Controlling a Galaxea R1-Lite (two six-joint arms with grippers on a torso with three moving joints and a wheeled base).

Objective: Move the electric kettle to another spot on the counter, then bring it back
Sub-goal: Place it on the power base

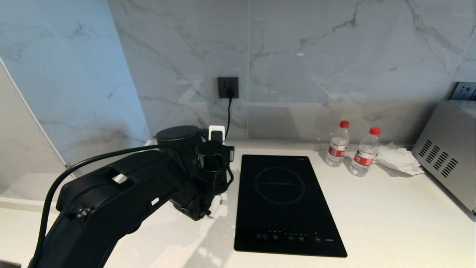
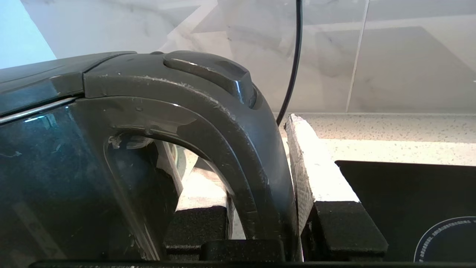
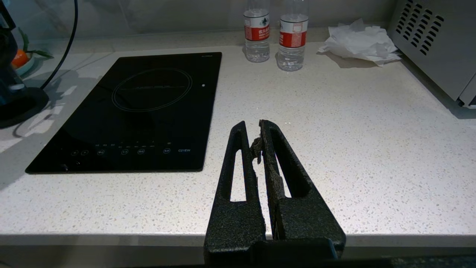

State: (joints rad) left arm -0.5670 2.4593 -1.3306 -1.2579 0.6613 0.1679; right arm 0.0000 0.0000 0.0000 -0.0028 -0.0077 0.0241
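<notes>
Left pincer (image 2: 267, 223) clamped shut; right pincer (image 3: 254, 130) parked, fingertips together.

On the tabletop (image 1: 390, 219), the electric kettle (image 1: 178, 143) stands left of the hob (image 1: 286, 208); two bottles (image 1: 337, 143) and a tissue (image 1: 399, 159) lie right, behind it.

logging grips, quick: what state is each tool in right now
left tool: shut on the electric kettle, clamped on its loop handle.
right tool: shut, empty, above the counter.
</notes>
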